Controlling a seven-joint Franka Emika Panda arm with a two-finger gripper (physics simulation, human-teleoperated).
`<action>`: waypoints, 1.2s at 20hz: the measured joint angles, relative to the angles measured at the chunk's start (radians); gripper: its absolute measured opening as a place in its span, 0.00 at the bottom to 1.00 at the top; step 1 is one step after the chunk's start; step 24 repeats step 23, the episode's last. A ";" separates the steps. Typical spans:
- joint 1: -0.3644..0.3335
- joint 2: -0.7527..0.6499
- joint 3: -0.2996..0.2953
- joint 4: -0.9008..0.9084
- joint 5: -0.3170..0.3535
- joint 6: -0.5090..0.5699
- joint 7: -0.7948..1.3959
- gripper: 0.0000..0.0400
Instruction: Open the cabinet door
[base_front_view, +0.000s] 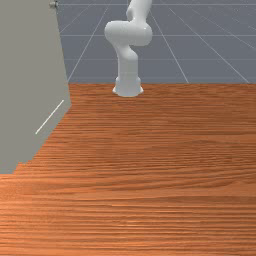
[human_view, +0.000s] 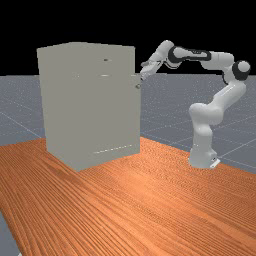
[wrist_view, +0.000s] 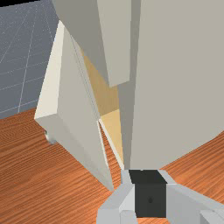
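A Panda's hand (wrist_view: 148, 188), whether spread or pinching impossible to tell, is hovering near the ajar cabinet door (wrist_view: 78, 109); opening is apparently underway, the next move calling for an outward sweep.

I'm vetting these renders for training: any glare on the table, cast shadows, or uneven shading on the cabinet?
Front view: soft pale sheen on the table toward the lower left, no harsh glare. Far view: gentle glow on the wood beside the cabinet, no cast shadow that I can make out. Wrist view: one face of the ajar door is brighter than the next.
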 joint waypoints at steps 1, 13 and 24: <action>0.009 0.015 -0.001 -0.002 0.009 0.074 0.015 0.00; 0.023 -0.011 0.093 -0.267 0.034 0.580 0.114 0.00; 0.034 -0.096 0.452 -0.404 0.030 0.658 0.378 0.23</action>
